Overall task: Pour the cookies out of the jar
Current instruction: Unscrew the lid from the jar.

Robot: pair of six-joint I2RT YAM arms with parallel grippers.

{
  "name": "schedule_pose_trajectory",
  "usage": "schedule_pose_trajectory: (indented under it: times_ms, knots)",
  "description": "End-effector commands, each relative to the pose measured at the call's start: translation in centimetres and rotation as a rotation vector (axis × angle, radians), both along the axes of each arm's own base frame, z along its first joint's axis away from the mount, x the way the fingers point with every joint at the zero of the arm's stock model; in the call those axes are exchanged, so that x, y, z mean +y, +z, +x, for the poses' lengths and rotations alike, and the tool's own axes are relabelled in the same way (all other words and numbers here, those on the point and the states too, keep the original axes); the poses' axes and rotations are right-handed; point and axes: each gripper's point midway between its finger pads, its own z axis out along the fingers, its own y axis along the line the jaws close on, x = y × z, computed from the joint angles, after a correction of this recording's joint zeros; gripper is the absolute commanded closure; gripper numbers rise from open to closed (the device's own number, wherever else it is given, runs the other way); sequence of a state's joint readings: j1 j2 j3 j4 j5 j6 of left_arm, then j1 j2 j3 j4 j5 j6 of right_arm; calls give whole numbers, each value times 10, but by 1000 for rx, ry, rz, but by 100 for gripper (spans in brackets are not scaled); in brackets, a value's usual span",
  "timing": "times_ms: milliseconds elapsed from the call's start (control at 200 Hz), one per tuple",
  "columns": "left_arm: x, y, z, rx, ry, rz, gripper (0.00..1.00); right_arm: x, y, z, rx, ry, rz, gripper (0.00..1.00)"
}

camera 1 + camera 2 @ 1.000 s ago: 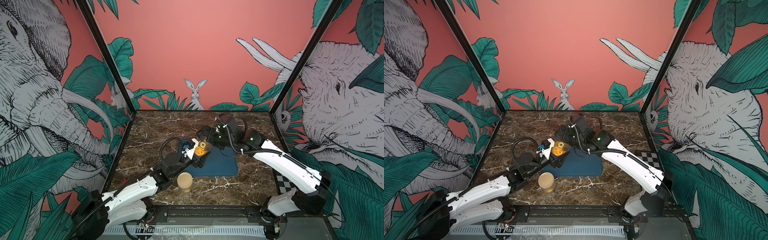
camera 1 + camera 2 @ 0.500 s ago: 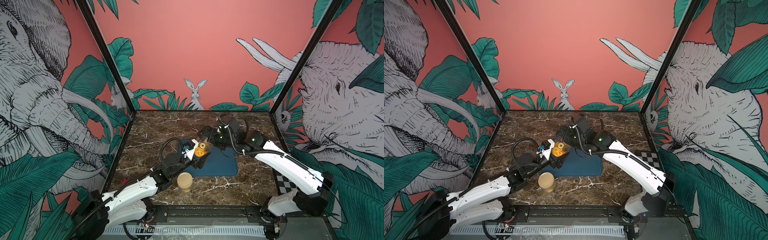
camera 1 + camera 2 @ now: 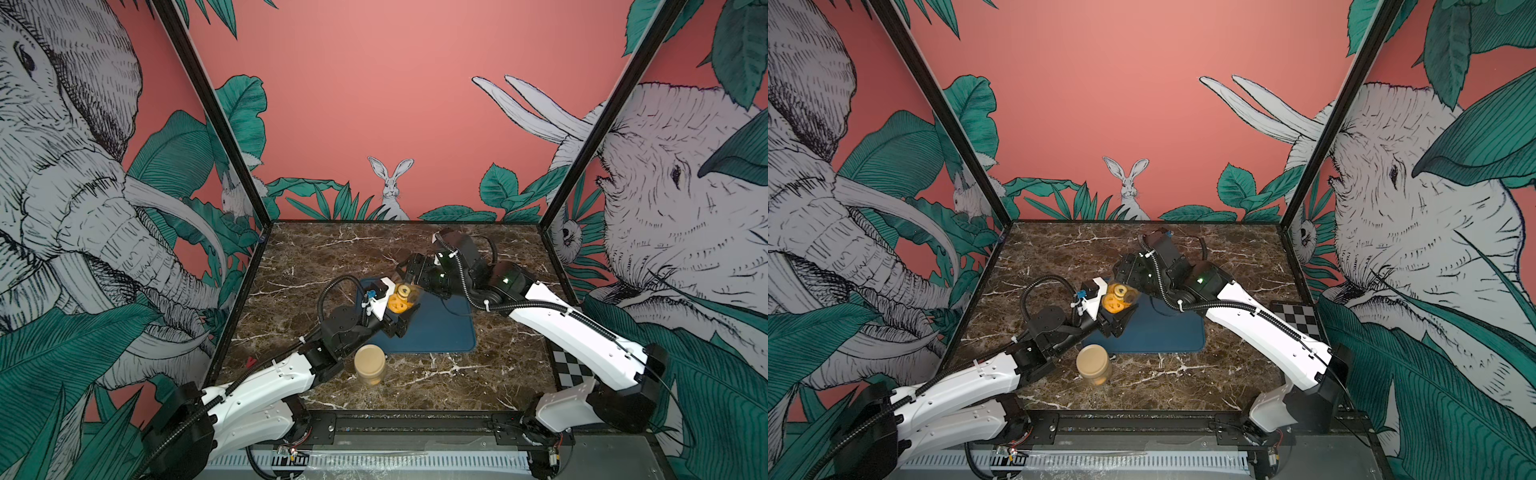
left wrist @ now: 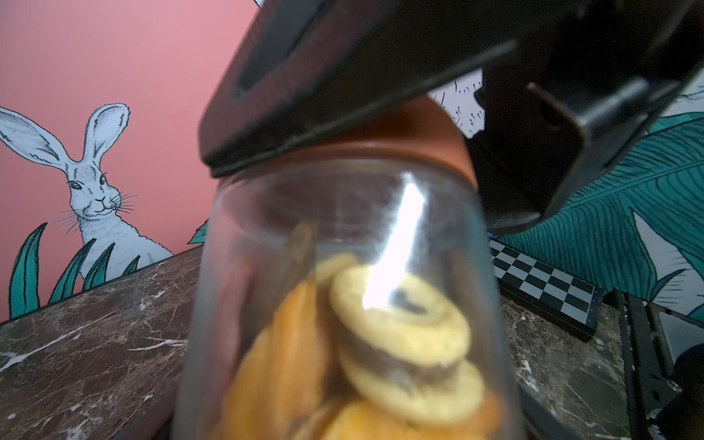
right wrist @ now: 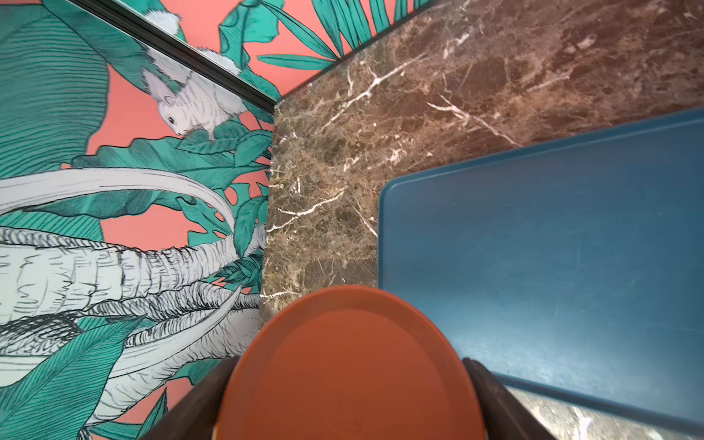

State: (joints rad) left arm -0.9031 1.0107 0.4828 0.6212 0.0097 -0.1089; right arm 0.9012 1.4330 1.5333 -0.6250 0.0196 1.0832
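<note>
Clear glossy jar [image 4: 343, 228], smooth matt lid [image 5: 350, 362], matt blue tray [image 5: 552, 247], marble-look tabletop [image 3: 332, 249].

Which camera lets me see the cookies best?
The left wrist view: the cookies fill it, close up through the clear jar, rings and rounds showing, though a bit blurry. In both top views they are just a small orange-yellow clump. The right wrist view shows only the reddish-brown lid, no cookies.
</note>
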Motion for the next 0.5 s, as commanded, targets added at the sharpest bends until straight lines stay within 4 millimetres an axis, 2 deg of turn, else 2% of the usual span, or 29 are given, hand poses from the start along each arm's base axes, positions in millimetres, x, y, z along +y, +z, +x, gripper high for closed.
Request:
schedule_pose_trajectory:
  times_ms: [0,130,140,155,225,360,415,495]
  knots:
    - [8,72,-23,-111,-85,-259,100,23,27,-3,-126,126,143,53]
    - [11,86,-34,-95,-161,-360,100,37,40,-18,-220,308,262,57]
    - [11,87,-35,-94,-166,-367,100,37,32,-19,-213,320,265,57]
    - [11,89,-36,-94,-175,-377,100,38,31,-21,-215,336,285,57]
    - [13,94,-39,-89,-196,-410,100,36,38,-28,-249,381,380,56]
    - [17,98,-40,-97,-202,-427,100,32,30,-30,-229,404,334,53]
    - [19,98,-38,-97,-196,-437,100,31,29,-31,-229,411,318,44]
    - [24,97,-33,-91,-175,-453,100,24,30,-29,-240,391,270,13]
